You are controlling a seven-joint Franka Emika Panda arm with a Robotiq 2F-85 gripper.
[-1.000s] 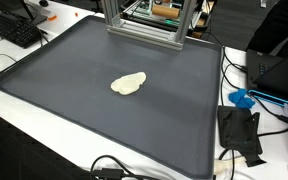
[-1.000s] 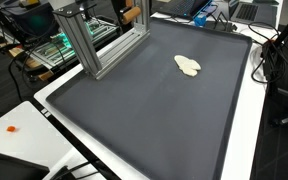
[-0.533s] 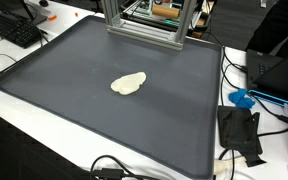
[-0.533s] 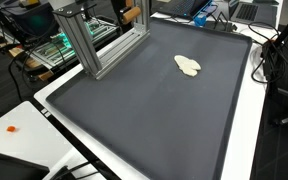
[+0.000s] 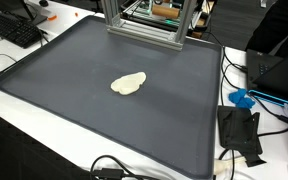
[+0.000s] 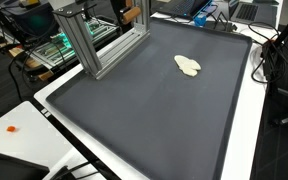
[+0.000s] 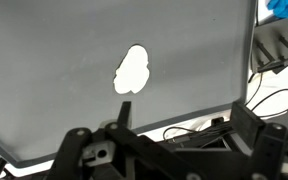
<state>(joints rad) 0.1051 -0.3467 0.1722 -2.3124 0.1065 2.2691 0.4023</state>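
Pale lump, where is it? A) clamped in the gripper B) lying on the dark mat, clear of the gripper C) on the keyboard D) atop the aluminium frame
B: the pale lump lies flat on the dark mat, apart from the gripper, whose jaws stand open and empty.

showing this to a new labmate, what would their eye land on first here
A pale lump lies alone near the middle of a big dark mat, the one bright spot on it. An aluminium frame stands at the mat's far edge. In the wrist view the gripper shows at the bottom, jaws wide, apart from the lump.
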